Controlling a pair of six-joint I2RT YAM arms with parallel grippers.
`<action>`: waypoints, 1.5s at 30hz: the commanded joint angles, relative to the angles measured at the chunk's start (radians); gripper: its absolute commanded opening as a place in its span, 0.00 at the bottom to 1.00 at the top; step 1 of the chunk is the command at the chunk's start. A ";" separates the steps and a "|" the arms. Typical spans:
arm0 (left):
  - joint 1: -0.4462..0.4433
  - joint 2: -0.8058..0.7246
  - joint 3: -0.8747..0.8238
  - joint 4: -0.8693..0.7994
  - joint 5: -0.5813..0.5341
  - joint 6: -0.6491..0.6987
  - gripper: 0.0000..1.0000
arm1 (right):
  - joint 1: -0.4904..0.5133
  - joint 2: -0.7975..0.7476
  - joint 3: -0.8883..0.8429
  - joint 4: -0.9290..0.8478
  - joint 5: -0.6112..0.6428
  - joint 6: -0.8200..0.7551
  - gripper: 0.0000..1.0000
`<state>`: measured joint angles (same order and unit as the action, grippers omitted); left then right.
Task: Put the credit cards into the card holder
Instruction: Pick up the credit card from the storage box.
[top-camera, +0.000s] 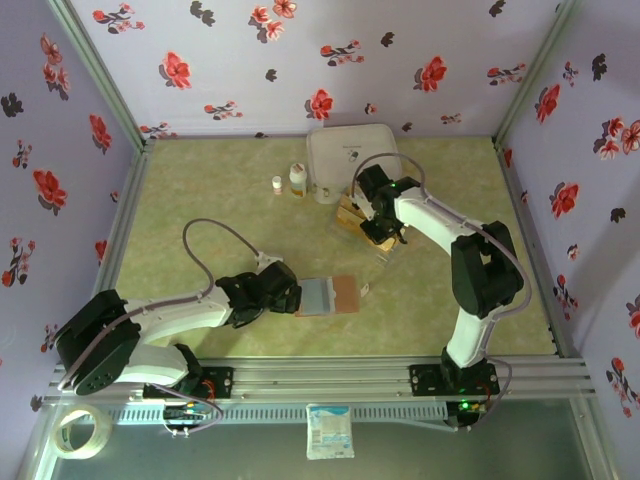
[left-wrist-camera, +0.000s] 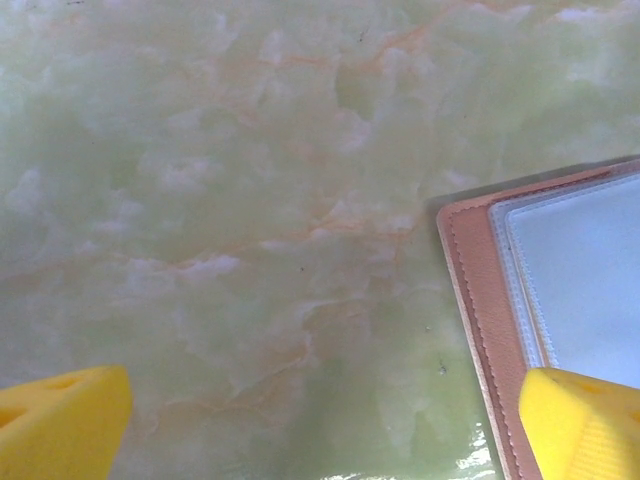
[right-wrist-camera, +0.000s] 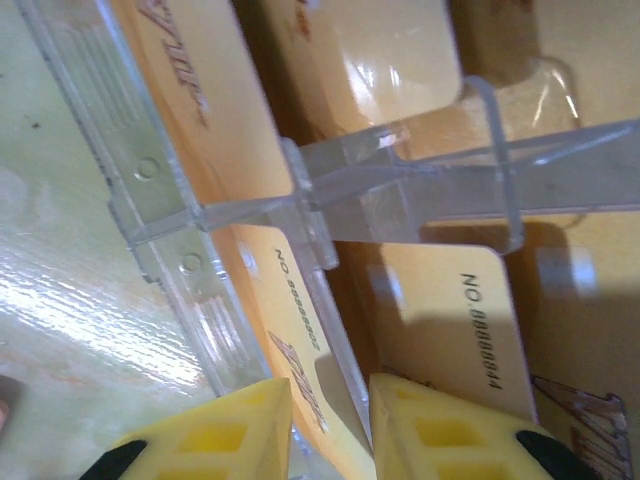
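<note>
The card holder (top-camera: 345, 294) lies open at mid-table, brown leather outside and pale blue-grey lining. My left gripper (top-camera: 291, 297) hovers at its left edge, jaws wide open and empty. In the left wrist view the holder's stitched brown edge (left-wrist-camera: 478, 300) runs under the right fingertip (left-wrist-camera: 585, 425), and the left gripper (left-wrist-camera: 325, 425) spans bare tabletop. My right gripper (top-camera: 378, 238) is down in the clear plastic rack (right-wrist-camera: 420, 180), which holds several golden credit cards (right-wrist-camera: 190, 90). Its fingers stand narrowly apart around one credit card (right-wrist-camera: 290, 330) and a clear divider. Whether the right gripper (right-wrist-camera: 330, 405) presses on them is unclear.
A large white zip case (top-camera: 350, 160) stands at the back, just behind the rack (top-camera: 352, 217). Two small bottles (top-camera: 297, 178) stand to its left. Floral walls close in the table on three sides. A tape roll (top-camera: 78, 432) and a packet (top-camera: 330, 432) lie in front of the rail.
</note>
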<state>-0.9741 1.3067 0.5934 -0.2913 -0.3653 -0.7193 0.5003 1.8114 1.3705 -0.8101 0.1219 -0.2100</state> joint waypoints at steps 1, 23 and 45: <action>0.011 -0.019 -0.017 -0.003 -0.006 0.022 1.00 | 0.015 -0.005 -0.007 -0.021 -0.030 -0.006 0.23; 0.013 -0.027 -0.020 -0.003 0.000 0.021 1.00 | 0.013 0.000 0.052 -0.078 0.002 -0.032 0.12; 0.015 -0.021 -0.016 0.000 0.003 0.024 1.00 | 0.033 -0.098 0.094 -0.133 0.026 -0.023 0.00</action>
<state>-0.9684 1.2953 0.5858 -0.2916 -0.3630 -0.7189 0.5201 1.7893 1.4208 -0.8951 0.1242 -0.2394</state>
